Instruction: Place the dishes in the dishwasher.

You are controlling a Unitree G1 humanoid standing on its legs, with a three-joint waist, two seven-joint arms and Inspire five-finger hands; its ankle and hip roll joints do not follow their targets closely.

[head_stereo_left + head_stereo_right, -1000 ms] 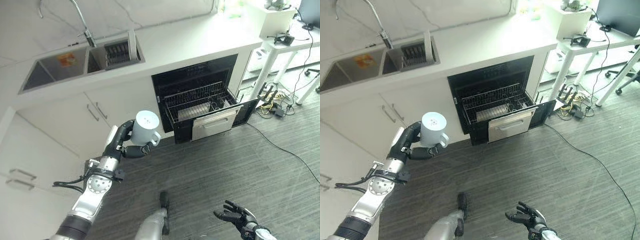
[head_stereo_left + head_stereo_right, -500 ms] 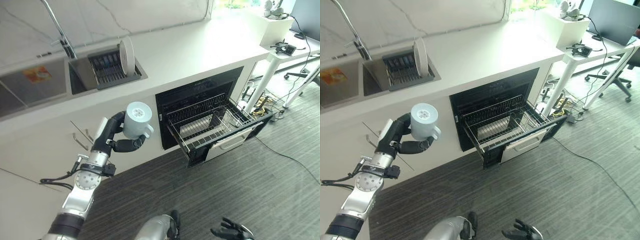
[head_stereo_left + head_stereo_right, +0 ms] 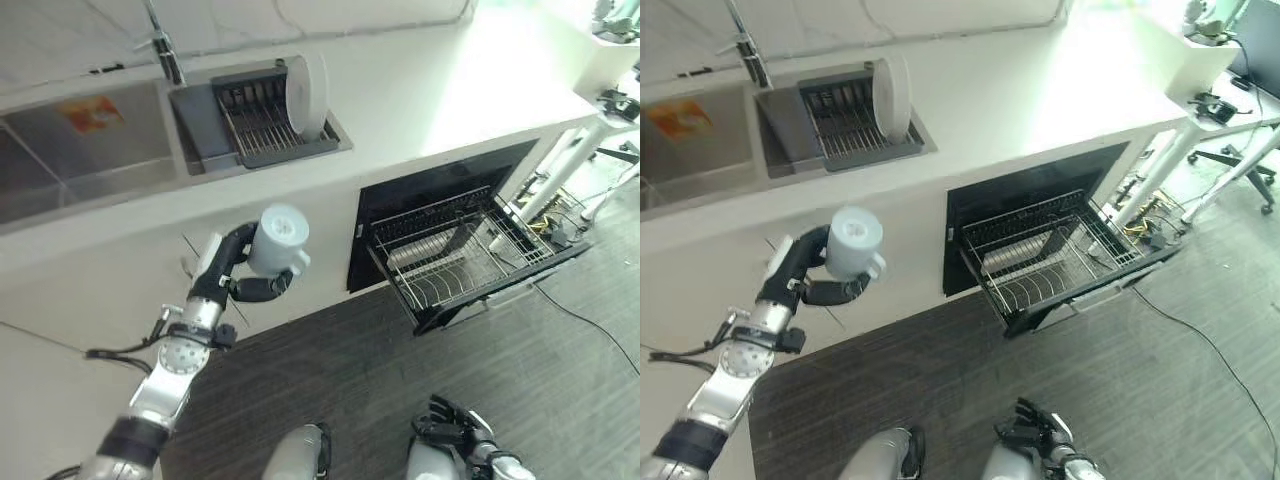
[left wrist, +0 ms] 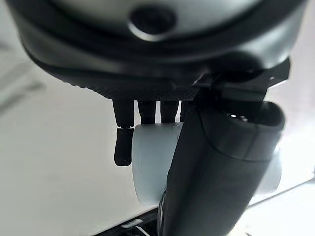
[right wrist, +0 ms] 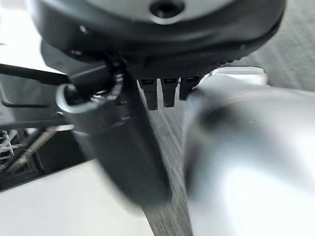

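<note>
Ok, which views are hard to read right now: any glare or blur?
Left eye view: window glare washes out the countertop above the dishwasher rack. Right wrist view: the right hand is motion-blurred. Left wrist view: the mug in the left hand is soft.

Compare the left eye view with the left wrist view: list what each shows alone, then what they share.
Left eye view alone: the sink, a white plate standing in the drying rack, the open dishwasher's pulled-out rack, and the right robot hand low down. Left wrist view alone: the fingers seen close against the mug. Shared: the left robot hand gripping the pale mug.
</note>
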